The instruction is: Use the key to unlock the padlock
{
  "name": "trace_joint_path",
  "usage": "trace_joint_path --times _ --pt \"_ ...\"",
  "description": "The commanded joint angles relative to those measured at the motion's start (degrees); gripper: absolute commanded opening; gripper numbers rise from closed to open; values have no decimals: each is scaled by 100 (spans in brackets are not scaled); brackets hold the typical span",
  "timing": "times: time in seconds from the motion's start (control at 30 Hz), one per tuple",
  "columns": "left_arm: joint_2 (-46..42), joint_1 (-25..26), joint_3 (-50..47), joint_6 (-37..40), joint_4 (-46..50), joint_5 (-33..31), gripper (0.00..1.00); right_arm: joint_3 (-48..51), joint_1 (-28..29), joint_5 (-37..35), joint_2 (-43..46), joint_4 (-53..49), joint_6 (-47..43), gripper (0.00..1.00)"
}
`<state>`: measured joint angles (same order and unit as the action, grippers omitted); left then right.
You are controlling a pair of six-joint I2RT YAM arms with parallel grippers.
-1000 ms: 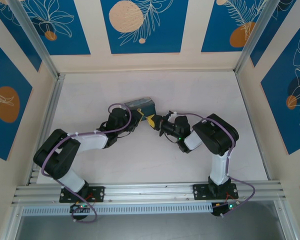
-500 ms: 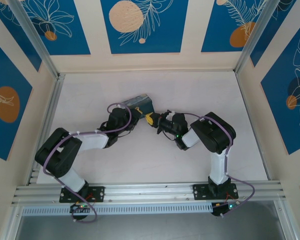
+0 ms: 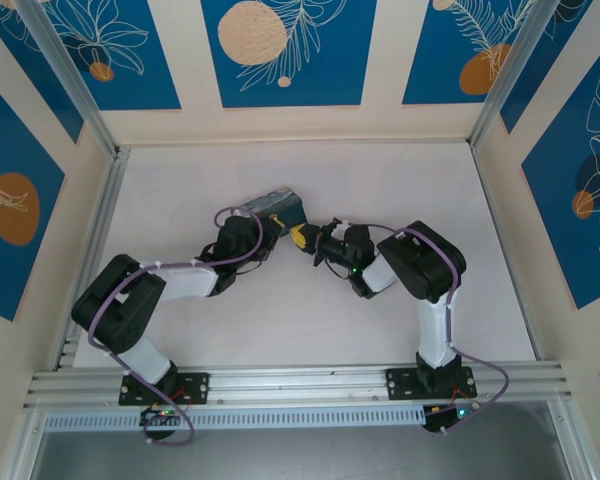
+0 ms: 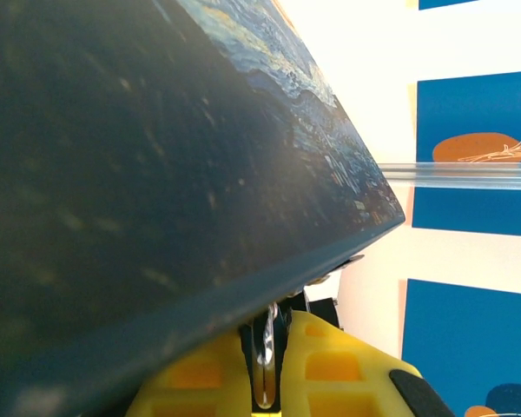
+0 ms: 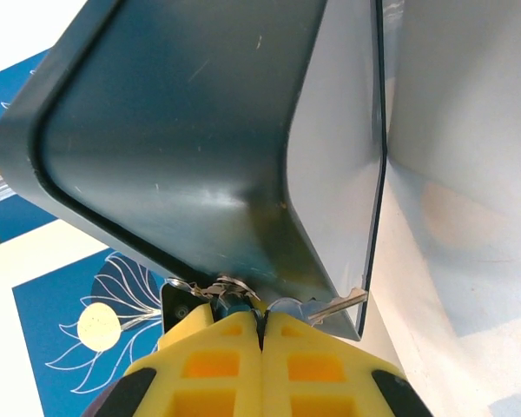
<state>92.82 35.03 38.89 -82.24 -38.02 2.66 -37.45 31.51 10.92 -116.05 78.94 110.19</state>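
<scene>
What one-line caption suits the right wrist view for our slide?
Right gripper, fingers shut, holds the thin key at the dark box's lower edge.

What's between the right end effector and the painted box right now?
Right wrist view: the thin grey key, pinched in the shut right end effector, and some crinkled silvery metal lie in the small gap to the box.

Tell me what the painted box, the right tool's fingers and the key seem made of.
Painted box: probably sheet metal or hard plastic; smooth, semi-gloss dark surface with fine scratches and soft reflections.
Right tool fingers: matte yellow plastic, apparently moulded, with square recesses.
Key: bare silvery metal, thin, with bright glints.
</scene>
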Motion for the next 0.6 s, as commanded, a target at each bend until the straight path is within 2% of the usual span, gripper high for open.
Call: trace_joint_path --times 0.0,0.2,0.33,0.57 --pt "-202 363 145 -49 -814 1062 0 -320 45 619 -184 40 -513 0" --pt "-202 390 103 -56 -821 1035 0 -769 0 1293 -445 116 -869 0" --pt "-202 391 68 -46 -830 983 0 -873 90 1290 -394 120 -672 0" --pt "-116 387 118 -35 -829 966 0 -1155 180 1602 -161 116 -902 0"
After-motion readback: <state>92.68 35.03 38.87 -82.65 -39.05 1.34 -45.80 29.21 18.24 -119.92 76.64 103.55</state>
